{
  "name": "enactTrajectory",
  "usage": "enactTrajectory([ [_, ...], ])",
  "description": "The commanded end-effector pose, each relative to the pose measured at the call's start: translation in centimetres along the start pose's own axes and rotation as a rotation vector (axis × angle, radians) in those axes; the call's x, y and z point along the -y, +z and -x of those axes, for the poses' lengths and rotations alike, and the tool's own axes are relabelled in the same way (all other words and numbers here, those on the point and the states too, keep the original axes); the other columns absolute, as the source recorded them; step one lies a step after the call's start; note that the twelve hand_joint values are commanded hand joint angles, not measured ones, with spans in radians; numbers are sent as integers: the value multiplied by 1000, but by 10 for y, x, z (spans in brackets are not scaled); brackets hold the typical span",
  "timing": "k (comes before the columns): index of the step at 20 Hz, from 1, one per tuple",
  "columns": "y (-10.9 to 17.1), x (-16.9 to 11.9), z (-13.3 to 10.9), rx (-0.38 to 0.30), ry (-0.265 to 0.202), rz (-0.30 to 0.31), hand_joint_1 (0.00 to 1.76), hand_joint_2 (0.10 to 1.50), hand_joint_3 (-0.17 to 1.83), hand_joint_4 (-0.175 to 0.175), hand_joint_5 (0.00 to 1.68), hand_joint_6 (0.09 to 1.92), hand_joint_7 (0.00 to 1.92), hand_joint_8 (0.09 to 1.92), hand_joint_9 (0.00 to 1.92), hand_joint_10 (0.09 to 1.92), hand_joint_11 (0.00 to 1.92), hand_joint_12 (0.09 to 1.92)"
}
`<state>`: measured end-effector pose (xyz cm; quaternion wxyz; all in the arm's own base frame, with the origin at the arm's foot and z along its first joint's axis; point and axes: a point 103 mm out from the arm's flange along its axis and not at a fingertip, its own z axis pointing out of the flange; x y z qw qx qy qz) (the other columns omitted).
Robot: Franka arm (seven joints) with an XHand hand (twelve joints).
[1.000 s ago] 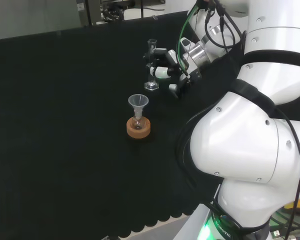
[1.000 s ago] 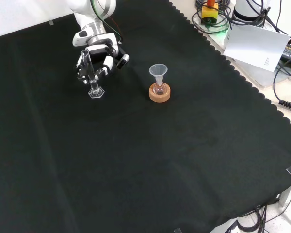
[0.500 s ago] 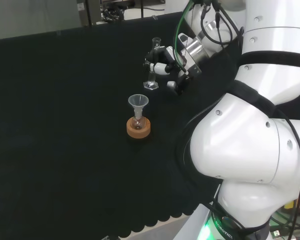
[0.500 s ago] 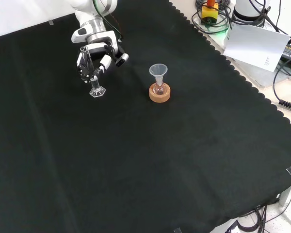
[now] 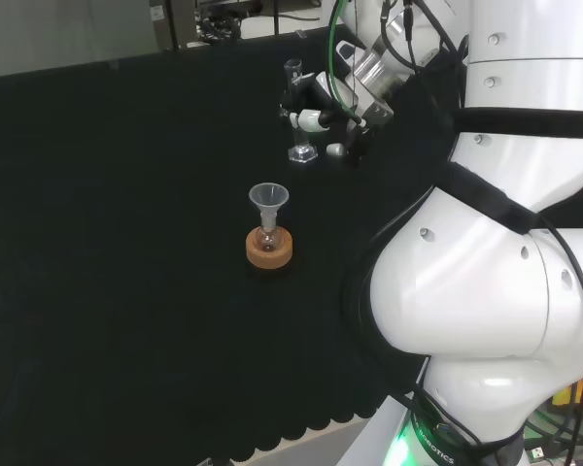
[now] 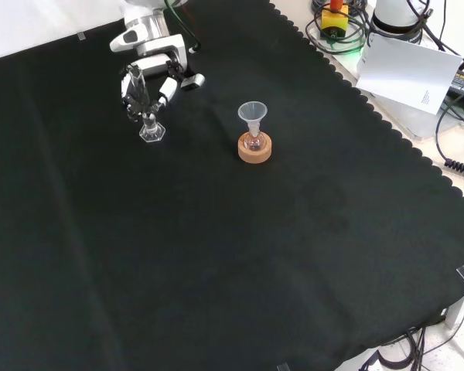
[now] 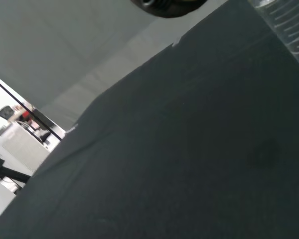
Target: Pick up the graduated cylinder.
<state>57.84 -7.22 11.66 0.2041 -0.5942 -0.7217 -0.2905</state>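
Observation:
A small clear graduated cylinder (image 5: 297,112) (image 6: 143,104) with a hexagonal foot hangs upright above the black cloth, near its far side in the head view. The black and white hand (image 5: 323,102) (image 6: 156,77) has its fingers and thumb curled round the cylinder's tube. In the front view the foot sits at the upper left, just below the hand. A piece of the cylinder's ribbed wall (image 7: 289,30) passes close by in the wrist view.
A clear funnel (image 5: 269,204) (image 6: 252,117) stands in a small flask on a cork ring (image 5: 270,249) (image 6: 254,148), nearer than the cylinder in the head view and to its right in the front view. White arm links (image 5: 505,223) rise at the head view's right.
The hand has risen with the cylinder in it, so the cylinder's foot has left the cloth. The funnel and flask have stayed put.

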Motion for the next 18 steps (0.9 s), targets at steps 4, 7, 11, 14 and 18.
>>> enactTrajectory([
  [4, -37, 33, -24, 176, 15, -53, 1265, 1041, 92, -175, 1031, 941, 1077, 875, 1484, 87, 1246, 714],
  [7, -45, 49, -33, 200, 27, -62, 1269, 1057, 60, -175, 1029, 940, 1065, 901, 1486, 87, 1244, 718],
  [11, -53, 71, -47, 238, 25, -85, 1269, 1060, 52, -175, 1030, 937, 1065, 902, 1488, 87, 1244, 720],
  [14, -58, 85, -55, 270, 27, -101, 1270, 1061, 49, -175, 1032, 935, 1066, 900, 1489, 87, 1244, 721],
  [18, -64, 102, -66, 305, 32, -116, 1270, 1062, 45, -175, 1033, 933, 1068, 897, 1489, 87, 1244, 721],
])
